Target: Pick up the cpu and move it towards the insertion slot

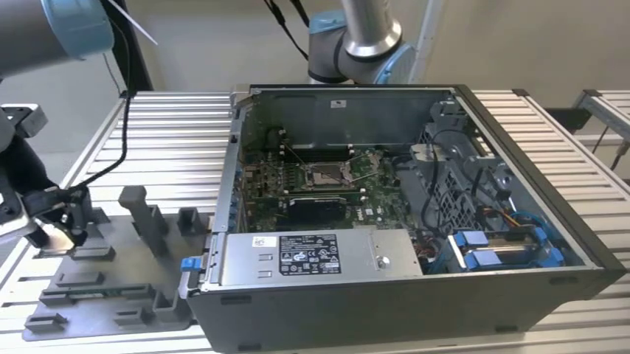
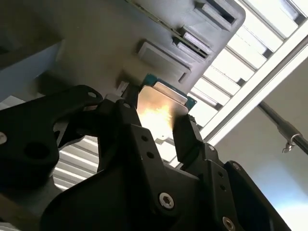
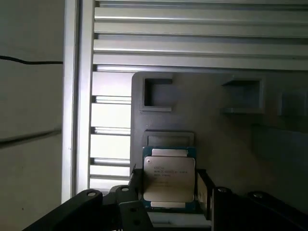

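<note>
The cpu, a small square chip with a silvery top and a green rim, sits between the two black fingers of my gripper. The fingers press against its opposite edges. In the second wrist view the cpu glints between the same fingers. In the exterior view my gripper hangs over the far left end of the grey plastic tray. The insertion slot, a silver-framed socket on the green motherboard, lies inside the open computer case, well off to the exterior view's right of the gripper.
The open computer case has tall metal walls, a power supply at the front and cable bundles on the right. Upright grey blocks rise from the tray between gripper and case. A slatted aluminium table carries everything.
</note>
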### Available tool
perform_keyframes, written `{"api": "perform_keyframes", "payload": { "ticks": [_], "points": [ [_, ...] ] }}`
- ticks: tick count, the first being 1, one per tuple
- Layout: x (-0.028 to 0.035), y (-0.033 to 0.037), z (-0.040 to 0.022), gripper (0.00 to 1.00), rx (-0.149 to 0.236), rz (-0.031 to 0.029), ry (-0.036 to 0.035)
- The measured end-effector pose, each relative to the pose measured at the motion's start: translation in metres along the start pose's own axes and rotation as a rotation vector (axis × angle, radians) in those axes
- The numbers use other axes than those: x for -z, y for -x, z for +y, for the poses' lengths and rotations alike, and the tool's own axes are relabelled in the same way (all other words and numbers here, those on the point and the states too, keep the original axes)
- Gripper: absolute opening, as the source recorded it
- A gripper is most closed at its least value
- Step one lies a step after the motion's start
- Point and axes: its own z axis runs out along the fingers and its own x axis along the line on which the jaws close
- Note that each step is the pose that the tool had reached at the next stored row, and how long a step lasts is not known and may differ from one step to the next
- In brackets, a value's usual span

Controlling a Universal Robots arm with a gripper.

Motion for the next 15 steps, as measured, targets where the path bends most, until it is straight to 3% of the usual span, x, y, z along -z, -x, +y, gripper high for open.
{"api": "perform_keyframes", "payload": {
  "ticks": [15],
  "points": [
    [0.0668,-0.0015,0.0026,0.00,-0.001,0.0024,0.0000]
  ]
}}
